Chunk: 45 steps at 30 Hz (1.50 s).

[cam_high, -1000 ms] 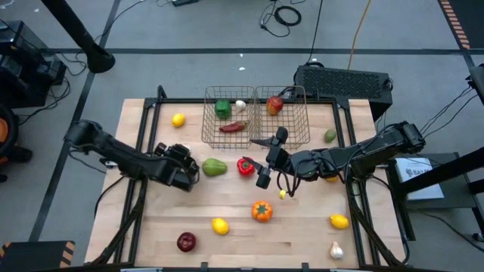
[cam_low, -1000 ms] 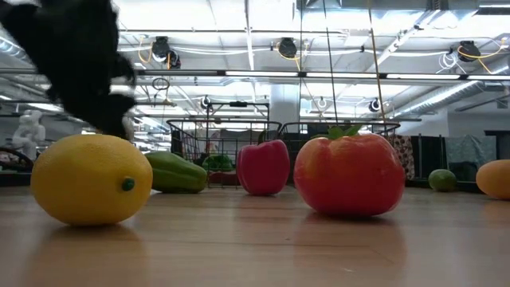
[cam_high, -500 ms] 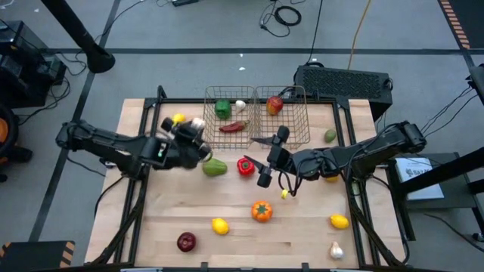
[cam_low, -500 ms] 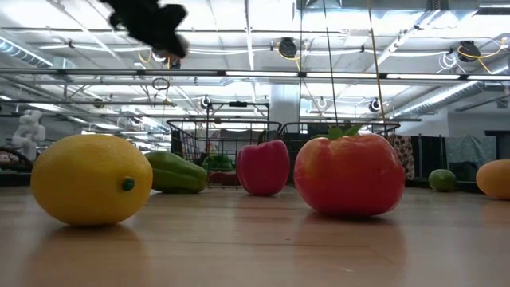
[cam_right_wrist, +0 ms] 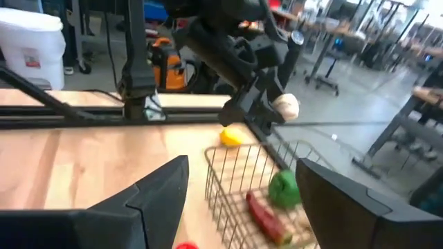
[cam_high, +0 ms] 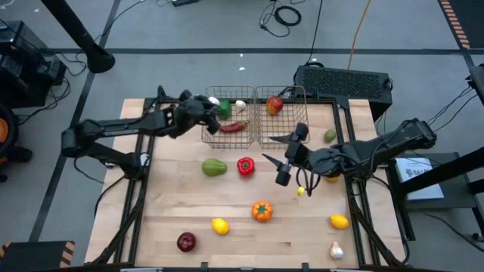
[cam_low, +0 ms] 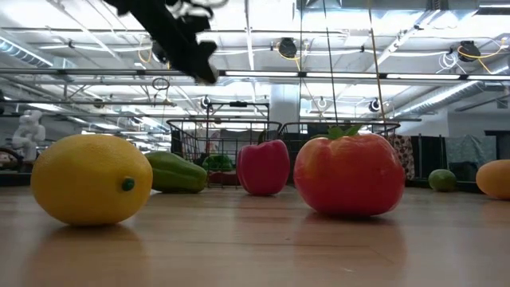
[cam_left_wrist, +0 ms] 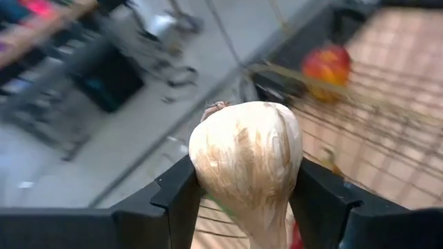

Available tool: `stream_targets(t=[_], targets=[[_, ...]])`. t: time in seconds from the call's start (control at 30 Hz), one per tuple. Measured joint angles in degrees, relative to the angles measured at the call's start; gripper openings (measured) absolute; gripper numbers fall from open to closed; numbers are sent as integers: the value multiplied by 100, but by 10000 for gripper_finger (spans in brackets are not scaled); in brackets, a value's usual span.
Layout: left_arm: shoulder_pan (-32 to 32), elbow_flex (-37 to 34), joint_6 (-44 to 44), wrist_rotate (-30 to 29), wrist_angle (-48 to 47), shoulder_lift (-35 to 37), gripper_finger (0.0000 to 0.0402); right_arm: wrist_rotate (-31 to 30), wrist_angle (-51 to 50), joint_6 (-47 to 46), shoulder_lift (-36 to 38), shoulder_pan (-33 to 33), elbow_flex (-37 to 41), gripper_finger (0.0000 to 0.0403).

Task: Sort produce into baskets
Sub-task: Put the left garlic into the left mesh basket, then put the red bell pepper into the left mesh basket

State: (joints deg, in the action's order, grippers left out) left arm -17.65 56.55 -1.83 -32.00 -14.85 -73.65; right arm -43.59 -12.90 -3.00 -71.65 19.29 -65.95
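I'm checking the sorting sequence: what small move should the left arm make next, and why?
Probably lower a little over the left basket and release. The left hand grips a garlic bulb at that basket's rim, where a green pepper, another garlic and a red chilli already lie. The right hand waits open mid-table.

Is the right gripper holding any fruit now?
No, the right gripper is open and empty above the table.

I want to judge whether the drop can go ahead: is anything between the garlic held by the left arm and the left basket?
Nothing visible. The left gripper holds the garlic over the open-topped left basket, which already contains a green pepper, chilli and another garlic.
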Motion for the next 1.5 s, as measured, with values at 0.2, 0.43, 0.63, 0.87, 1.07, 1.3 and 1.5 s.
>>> stream_targets(t=[0.2, 0.43, 0.63, 0.87, 1.07, 1.3, 1.5], targets=[[-382, 0, 2, 771, 72, -876, 194, 15, -494, -478, 78, 74, 0, 258], [-689, -2, 148, 815, 91, -1713, 194, 41, -635, -685, 73, 72, 0, 258], [-766, -7, 321, 1137, 27, -1875, 195, 41, -660, -708, 73, 83, 0, 258], [-818, -7, 702, 1385, 39, -1875, 251, -22, -1617, -1019, 97, 109, 1, 258], [-900, -4, 1006, 1348, 35, -1875, 284, -171, -2062, -1089, 215, 96, 2, 258], [-858, -4, 1362, 1324, -70, -1614, 285, -186, -2066, -965, 475, 96, 2, 258], [-445, 2, 1647, 1060, -689, -491, 285, -179, -2133, -900, 576, 96, 2, 258]])
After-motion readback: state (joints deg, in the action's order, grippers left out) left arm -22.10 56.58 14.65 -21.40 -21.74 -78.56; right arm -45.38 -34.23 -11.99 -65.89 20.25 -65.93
